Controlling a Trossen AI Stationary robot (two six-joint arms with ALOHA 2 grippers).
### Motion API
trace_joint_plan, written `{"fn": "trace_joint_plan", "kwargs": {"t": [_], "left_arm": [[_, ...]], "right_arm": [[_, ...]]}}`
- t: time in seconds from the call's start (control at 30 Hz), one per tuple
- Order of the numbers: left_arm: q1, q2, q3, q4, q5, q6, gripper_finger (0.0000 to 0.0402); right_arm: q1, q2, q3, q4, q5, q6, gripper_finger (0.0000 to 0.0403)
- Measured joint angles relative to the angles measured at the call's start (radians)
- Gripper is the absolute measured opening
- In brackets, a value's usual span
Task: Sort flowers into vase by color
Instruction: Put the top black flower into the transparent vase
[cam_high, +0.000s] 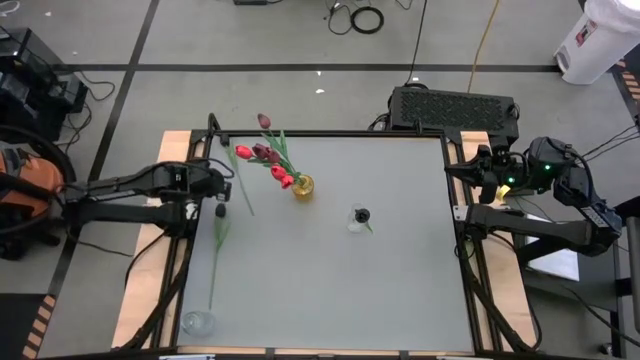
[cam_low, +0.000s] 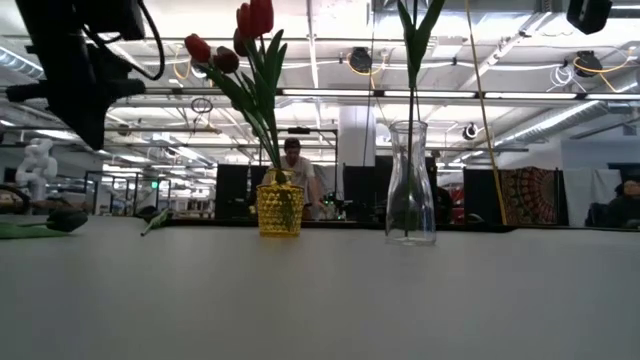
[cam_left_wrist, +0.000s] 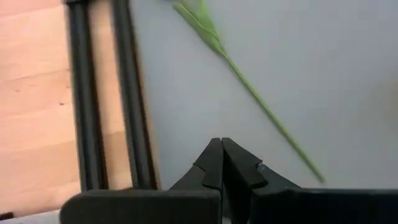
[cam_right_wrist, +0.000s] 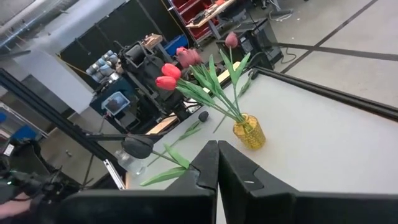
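High view shows a grey table (cam_high: 400, 290) on a wooden frame, cables on the floor behind. Most flowers (cam_high: 265, 158) stand in a yellow vase (cam_high: 302, 186) near the far left; a clear vase (cam_high: 359, 219) at the middle holds one. Left gripper (cam_high: 220, 210), fingers together, hangs over the left edge beside a lying stem (cam_high: 243, 190). Right gripper (cam_high: 470, 172), also closed, waits off the right edge.
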Motion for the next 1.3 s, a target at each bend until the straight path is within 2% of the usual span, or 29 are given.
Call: {"fn": "trace_joint_plan", "kwargs": {"t": [0.2,0.4,0.57,0.73,0.9,1.17,1.3], "left_arm": [[0.176,0.0,0.0,0.103,-0.021,0.064,0.0004],[0.368,0.007,0.0,0.242,0.06,0.126,0.0004],[0.534,0.052,0.0,0.324,0.185,0.22,0.0004],[0.676,0.165,0.0,0.394,0.339,0.303,0.0004],[0.755,0.271,0.012,0.446,0.432,0.337,0.0004],[0.826,0.387,0.053,0.567,0.48,0.398,0.0004],[0.856,0.442,0.055,0.557,0.483,0.368,0.0004]], "right_arm": [[0.0,0.0,0.0,0.0,0.0,0.02,0.0],[0.0,0.0,0.0,0.0,0.0,0.032,0.0],[0.0,0.0,0.0,0.0,0.0,0.032,0.0],[0.0,0.0,0.0,0.0,0.0,0.03,0.0],[0.0,0.0,0.0,0.0,0.0,0.028,0.0],[0.0,0.0,0.0,0.0,0.0,0.008,0.0],[0.0,0.0,0.0,0.0,0.001,-0.011,0.0]]}}
